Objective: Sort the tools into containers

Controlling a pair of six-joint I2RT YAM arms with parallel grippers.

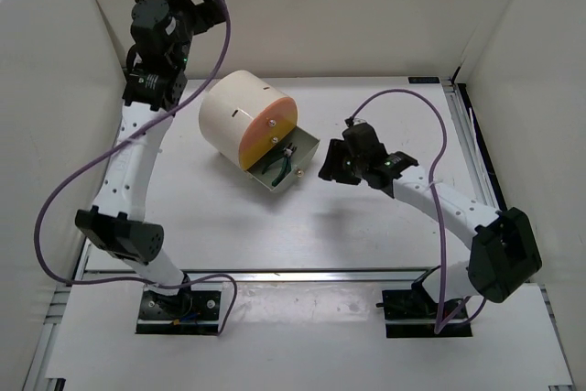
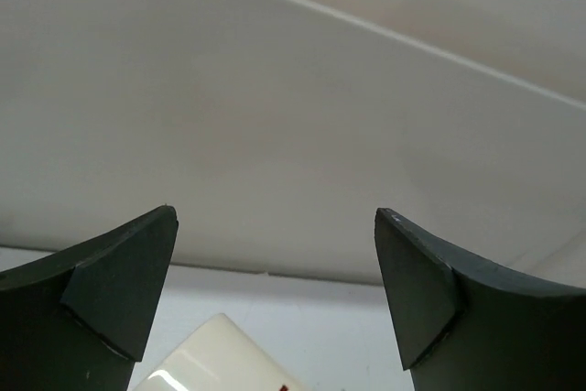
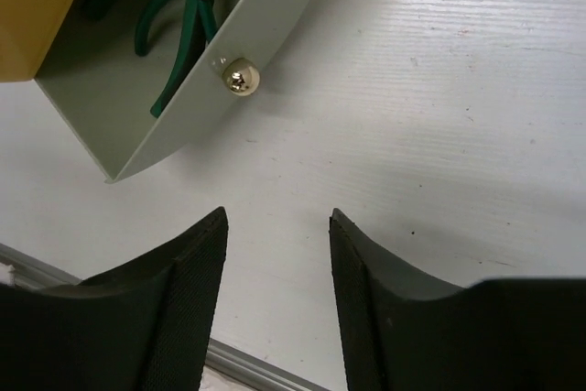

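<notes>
Just ahead of parted right gripper (image 3: 277, 231): pulled-out drawer (image 3: 264, 32) holding pliers (image 3: 190, 17); left gripper (image 2: 275, 226) spread.

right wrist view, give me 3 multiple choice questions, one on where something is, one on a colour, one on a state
1. Where are the pliers relative to the drawer?
A. beside it
B. inside it
C. under it

2. What colour is the drawer's knob?
A. brass
B. red
C. black

3. The right gripper is:
A. shut on the knob
B. shut on the pliers
C. open, holding nothing

Answers:
1 B, the green handles lie within the drawer's walls.
2 A, the knob shines gold.
3 C, bare table shows between its spread fingers, short of the knob.
</notes>
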